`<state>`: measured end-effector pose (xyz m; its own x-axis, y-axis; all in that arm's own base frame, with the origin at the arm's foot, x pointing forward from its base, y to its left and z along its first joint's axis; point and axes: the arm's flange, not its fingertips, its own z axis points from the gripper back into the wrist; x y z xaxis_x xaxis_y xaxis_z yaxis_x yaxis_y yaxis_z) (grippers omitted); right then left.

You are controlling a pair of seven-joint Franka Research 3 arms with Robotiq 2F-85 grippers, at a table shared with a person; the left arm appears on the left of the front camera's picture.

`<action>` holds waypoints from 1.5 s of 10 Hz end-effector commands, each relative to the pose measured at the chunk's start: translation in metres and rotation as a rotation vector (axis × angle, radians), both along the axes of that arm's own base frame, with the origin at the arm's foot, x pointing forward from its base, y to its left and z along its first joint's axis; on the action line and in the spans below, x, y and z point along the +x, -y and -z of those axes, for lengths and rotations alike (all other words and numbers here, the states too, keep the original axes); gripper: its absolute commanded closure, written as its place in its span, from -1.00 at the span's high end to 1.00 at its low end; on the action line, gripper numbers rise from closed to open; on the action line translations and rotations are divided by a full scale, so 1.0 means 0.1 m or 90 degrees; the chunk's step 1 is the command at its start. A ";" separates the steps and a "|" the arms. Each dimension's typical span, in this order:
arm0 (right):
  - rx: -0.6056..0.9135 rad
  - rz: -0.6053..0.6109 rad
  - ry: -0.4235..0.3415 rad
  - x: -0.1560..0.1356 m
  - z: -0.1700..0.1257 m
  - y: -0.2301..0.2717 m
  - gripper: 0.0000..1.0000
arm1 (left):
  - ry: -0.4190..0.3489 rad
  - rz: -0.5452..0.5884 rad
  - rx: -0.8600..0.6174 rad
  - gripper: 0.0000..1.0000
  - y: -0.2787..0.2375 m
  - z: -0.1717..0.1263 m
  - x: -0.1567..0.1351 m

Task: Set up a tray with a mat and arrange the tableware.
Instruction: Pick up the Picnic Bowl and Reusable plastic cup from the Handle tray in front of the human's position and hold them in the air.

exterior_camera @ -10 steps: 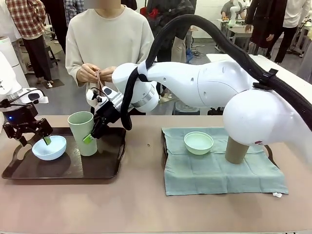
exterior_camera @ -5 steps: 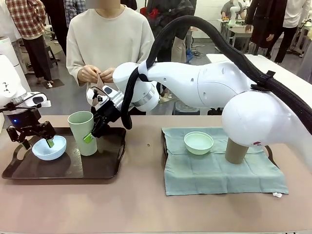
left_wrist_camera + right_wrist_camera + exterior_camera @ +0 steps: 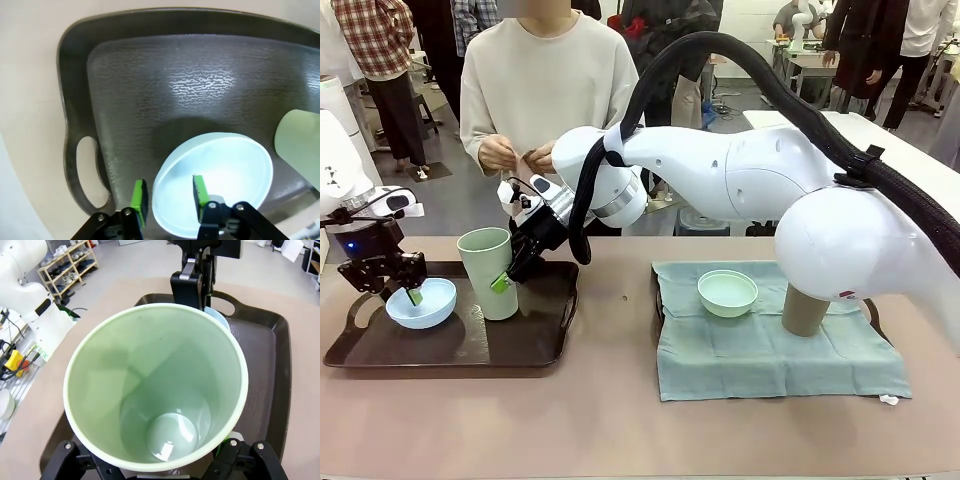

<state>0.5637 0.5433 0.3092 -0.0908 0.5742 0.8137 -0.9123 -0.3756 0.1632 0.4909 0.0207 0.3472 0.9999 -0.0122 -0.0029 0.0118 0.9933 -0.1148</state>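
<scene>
Pinching the rim of the pale blue bowl (image 3: 225, 170), at the dark tray's (image 3: 150, 75) left end, with the left gripper (image 3: 169, 195), one pad inside; clamping the light green cup (image 3: 485, 262) mid-tray with the right gripper (image 3: 503, 282); likely gripped for lifting up off the tray.

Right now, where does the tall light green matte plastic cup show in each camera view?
Front view: tall light green cup left of centre, standing on the dark brown plastic tray.
Left wrist view: at the right edge, partly cut off.
Right wrist view: centre, seen from above.
Shared landmark: the tray's looped handle.
</scene>
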 end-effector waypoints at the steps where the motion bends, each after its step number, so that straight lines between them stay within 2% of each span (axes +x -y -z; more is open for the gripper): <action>1: -0.011 -0.020 0.011 0.08 0.02 -0.05 -1.00 | 0.010 -0.013 0.001 -0.80 0.02 -0.02 -0.01; 2: -0.010 -0.018 0.011 0.10 0.01 -0.06 -0.49 | 0.010 -0.012 0.001 -0.98 0.01 -0.05 0.00; 3: -0.011 -0.019 0.011 0.09 0.01 -0.05 -1.00 | 0.011 -0.013 0.002 -1.00 0.02 -0.04 -0.01; 5: -0.015 -0.015 0.012 0.09 0.01 -0.05 -1.00 | 0.016 -0.010 -0.002 -1.00 0.01 -0.06 -0.01; 6: -0.022 -0.008 0.018 0.08 -0.02 -0.05 -0.49 | 0.017 -0.008 -0.004 -1.00 0.00 -0.08 -0.01; 7: -0.037 0.002 0.008 0.03 -0.11 -0.01 0.64 | 0.012 -0.006 -0.008 -1.00 0.00 -0.17 -0.06; 8: -0.037 0.003 0.025 -0.05 -0.33 0.09 0.64 | 0.008 -0.006 0.005 -1.00 -0.02 -0.38 -0.13; 9: -0.037 0.012 0.039 -0.17 -0.59 0.20 0.64 | 0.024 -0.008 0.003 -1.00 -0.07 -0.62 -0.24; 11: -0.039 0.033 0.086 -0.39 -1.20 0.41 0.64 | 0.078 -0.017 0.014 -1.00 -0.13 -1.21 -0.41; 13: -0.032 0.054 0.117 -0.61 -1.78 0.55 0.64 | 0.132 -0.009 0.030 -1.00 -0.12 -1.76 -0.54; 15: -0.023 0.051 0.137 -0.96 -2.33 0.58 0.64 | 0.173 -0.020 0.032 -1.00 -0.09 -2.25 -0.71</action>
